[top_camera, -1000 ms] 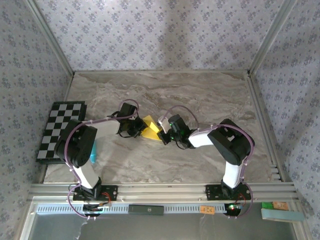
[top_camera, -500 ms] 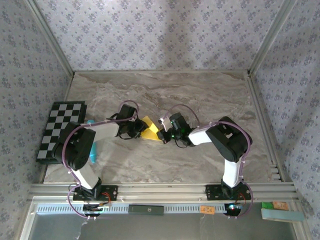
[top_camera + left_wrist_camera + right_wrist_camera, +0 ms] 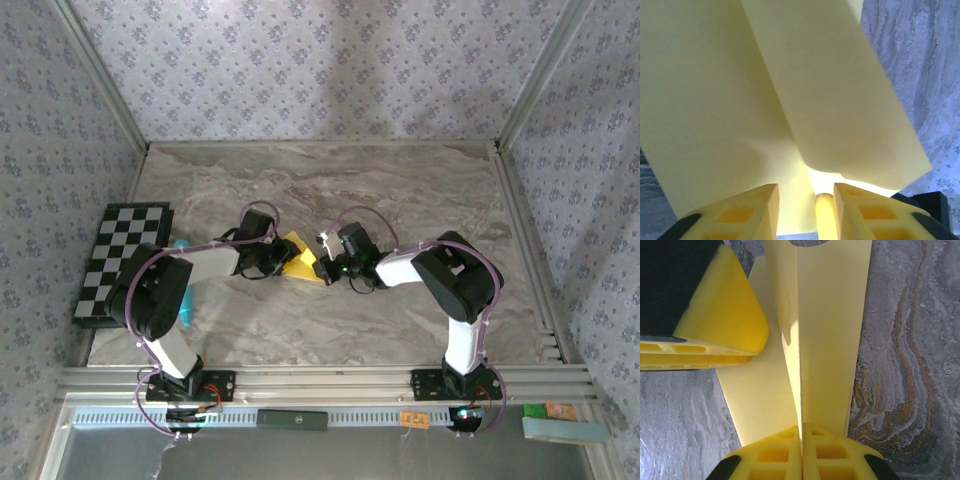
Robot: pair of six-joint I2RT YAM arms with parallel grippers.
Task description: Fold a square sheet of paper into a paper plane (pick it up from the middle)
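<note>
**Paper position.** The square sheet of paper [image 3: 301,263], creased into a smaller shape, lies at the middle of the desk [image 3: 430,190]. It is between the two wrists and well right of the checkered board [image 3: 120,262].

**Right jaws.** Together, clamped on a raised fold of the sheet. The likely purpose is to anchor the crease so the layers cannot slip while the other arm works.

**Left jaws.** Apart, with a clear gap. The sheet lies just ahead of the gap and is not pinched. This looks like a release or a re-grip.

**View comparison.**
- The top view shows the location and the arms meeting from opposite sides. The state of the jaws cannot be read there.
- The right wrist view shows the ridge running away from the clamped tips and a lower layer flat on the desk. It also shows one left pad [image 3: 725,320] over that layer, though contact cannot be confirmed.
- The left wrist view shows two overlapping layers, the right one curling upward.
</note>
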